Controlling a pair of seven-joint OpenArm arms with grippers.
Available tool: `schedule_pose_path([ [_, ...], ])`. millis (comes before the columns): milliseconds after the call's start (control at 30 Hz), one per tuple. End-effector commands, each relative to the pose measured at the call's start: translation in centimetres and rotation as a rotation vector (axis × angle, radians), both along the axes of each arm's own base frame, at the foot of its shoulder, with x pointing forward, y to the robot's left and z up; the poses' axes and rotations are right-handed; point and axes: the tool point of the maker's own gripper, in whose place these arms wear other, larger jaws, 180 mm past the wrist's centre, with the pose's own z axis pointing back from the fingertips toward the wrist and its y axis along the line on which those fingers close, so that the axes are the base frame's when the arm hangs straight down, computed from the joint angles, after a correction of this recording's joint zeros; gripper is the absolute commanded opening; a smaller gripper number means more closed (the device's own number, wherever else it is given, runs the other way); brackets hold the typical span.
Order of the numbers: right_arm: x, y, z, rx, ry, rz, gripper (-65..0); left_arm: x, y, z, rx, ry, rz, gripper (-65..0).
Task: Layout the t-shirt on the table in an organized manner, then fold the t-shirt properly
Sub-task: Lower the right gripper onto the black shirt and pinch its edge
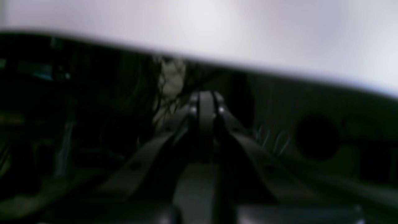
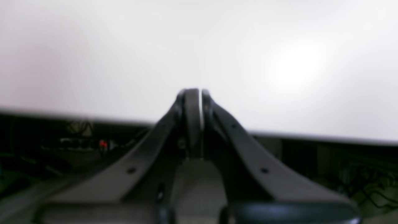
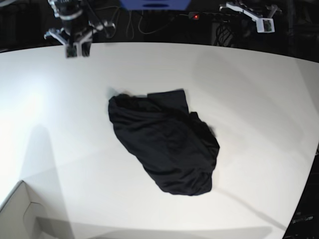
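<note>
Far left, right hand [image 3: 75, 47] over the bench [image 3: 259, 89] edge, fingers pressed together, holding nothing. Black shirt [image 3: 164, 144] crumpled mid-bench, well apart from both arms. Far right, left hand [image 1: 206, 96] pinched closed, empty.

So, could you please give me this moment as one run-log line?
t-shirt: crumpled heap, mid table | left gripper: shut, empty | right gripper: shut, empty | both at far edge | layout: not begun
</note>
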Motion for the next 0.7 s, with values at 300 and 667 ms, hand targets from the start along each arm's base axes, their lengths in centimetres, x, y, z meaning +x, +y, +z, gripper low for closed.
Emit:
schedule_pose_path([
  [300, 8.0, 10.3, 4.1, 0.148, -0.149, 0.232, -61.2, 1.8, 0.8, 2.9, 0.021, -0.1, 0.014, -65.0],
  [667, 12.7, 17.3, 7.1, 0.19, -0.239, 0.41, -30.4, 2.6, 0.5, 3.9, 0.017, -0.133, 0.01, -63.1],
])
